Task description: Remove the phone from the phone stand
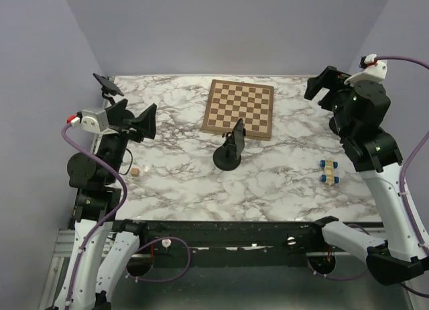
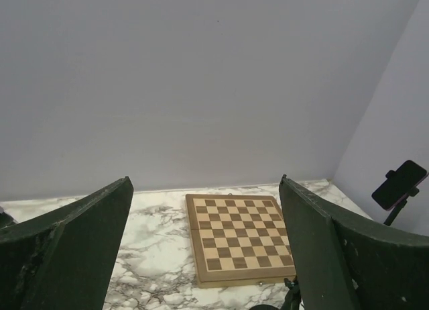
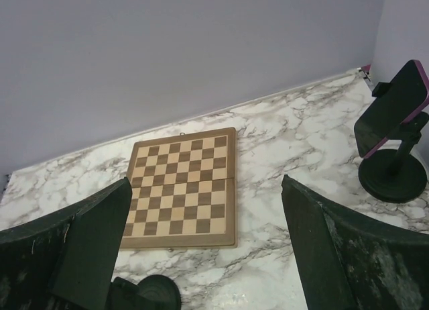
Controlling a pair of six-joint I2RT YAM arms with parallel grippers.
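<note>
**Q:** What stands on the marble table (image 1: 281, 186)?
**A:** A chessboard (image 1: 239, 109) at the rear. Just in front of it is a round-based phone stand (image 1: 226, 158) bearing a dark, tilted slab (image 1: 236, 135). A blue-wheeled toy (image 1: 328, 172) lies to the right.
**Q:** And the arms?
**A:** Left gripper (image 1: 132, 117) and right gripper (image 1: 325, 90) have their jaws parted, touching nothing.

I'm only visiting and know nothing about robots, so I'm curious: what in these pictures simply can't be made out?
- Top view: the small tan lump is too small to identify.
- Right wrist view: the black round stand base is cut off by the bottom edge, so what it carries is unseen there.
- Left wrist view: the dark phone on a clamp is small, and the lower part of its stand is hidden behind the dark finger.
</note>
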